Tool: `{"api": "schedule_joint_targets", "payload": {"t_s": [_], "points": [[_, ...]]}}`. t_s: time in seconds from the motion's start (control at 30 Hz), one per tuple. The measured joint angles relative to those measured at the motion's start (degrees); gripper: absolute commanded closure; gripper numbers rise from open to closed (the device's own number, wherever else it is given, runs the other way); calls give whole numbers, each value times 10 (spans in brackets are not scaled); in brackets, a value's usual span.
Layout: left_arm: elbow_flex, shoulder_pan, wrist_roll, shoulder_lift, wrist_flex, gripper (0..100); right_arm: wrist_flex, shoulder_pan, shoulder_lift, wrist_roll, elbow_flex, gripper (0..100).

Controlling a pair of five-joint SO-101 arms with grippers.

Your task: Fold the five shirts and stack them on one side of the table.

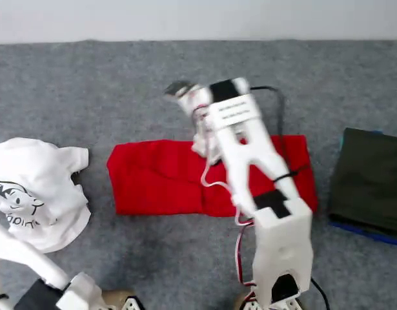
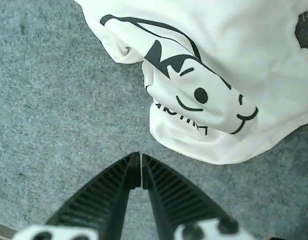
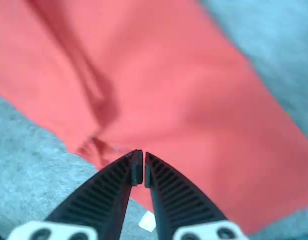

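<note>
Left gripper [image 2: 141, 162]: fingers pressed together tip to tip, with nothing between them. They hang over bare covering.
White shirt [image 1: 37, 187]: crumpled and unfolded, black cartoon print facing up. It lies just beyond the left fingertips, with a narrow strip of grey separating them.
Left arm [image 1: 30, 258]: white, at the near corner of the table beside the white shirt.
Right gripper [image 3: 140, 162]: fingers closed, tips meeting and no gap showing. They sit right over the middle of the red cloth, clear of it.
Red shirt [image 1: 159, 177]: folded into a long band at mid-table. It spreads under and beyond the right fingertips, and a dark crease runs away from the tips.
Right arm [image 1: 250, 155]: white, stretched across the red shirt from the near table edge.
Dark shirt [image 1: 369, 181]: folded flat, well apart from the right fingers, on the side away from the white shirt.
Blue cloth [image 1: 366, 230]: lies under the dark shirt, with a thin edge showing along that shirt's near side.
Table covering [image 1: 153, 258]: grey and carpet-like, under both sets of fingertips.
</note>
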Motion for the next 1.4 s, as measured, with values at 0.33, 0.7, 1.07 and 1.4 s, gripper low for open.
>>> {"api": "schedule_joint_targets", "payload": {"t_s": [0.33, 0.7, 1.07, 1.4], "points": [[0, 97, -3, -104, 38, 981, 0, 178, -27, -83, 39, 788], [0, 169, 42, -105, 64, 981, -9, 238, 17, -147, 39, 734], [0, 178, 46, -105, 64, 981, -50, 295, 61, -132, 39, 734], [0, 178, 46, -105, 64, 981, -112, 295, -31, -130, 193, 735]]}}
